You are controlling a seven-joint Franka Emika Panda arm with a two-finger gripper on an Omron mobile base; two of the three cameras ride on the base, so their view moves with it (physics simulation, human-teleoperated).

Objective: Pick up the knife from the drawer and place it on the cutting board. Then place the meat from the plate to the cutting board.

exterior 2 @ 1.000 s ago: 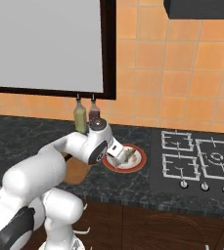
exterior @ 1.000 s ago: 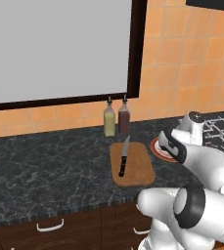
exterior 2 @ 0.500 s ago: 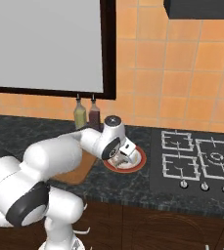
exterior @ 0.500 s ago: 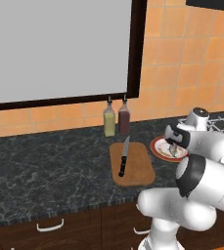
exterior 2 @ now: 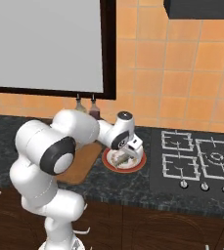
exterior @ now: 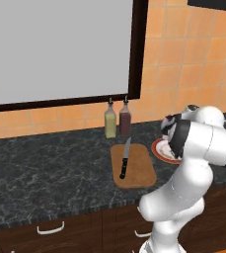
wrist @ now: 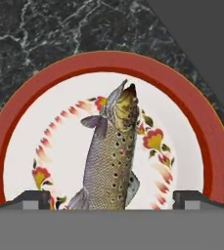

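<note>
The meat [wrist: 111, 156], a speckled grey-beige fish, lies on the plate [wrist: 108, 59], which has a red-brown rim and a pale flowered centre. My gripper [wrist: 112, 197] hangs open just above it, one fingertip on each side of the fish's middle and neither touching it. From the right base view, the gripper [exterior 2: 126, 153] sits low over the plate [exterior 2: 108, 163], with the meat [exterior 2: 117, 158] under it. The knife [exterior: 125, 159], black-handled, lies lengthwise on the wooden cutting board [exterior: 139, 170], left of the plate [exterior: 157, 148].
Two bottles [exterior: 117, 121] stand behind the board against the orange tiled wall. A gas hob [exterior 2: 201, 161] lies right of the plate. A shut drawer [exterior: 50, 229] with a curved silver handle sits below the counter's front edge.
The hand has shifted a little to the right and settled over the plate while the elbow swung up and across. Knife, board and plate have stayed put.
</note>
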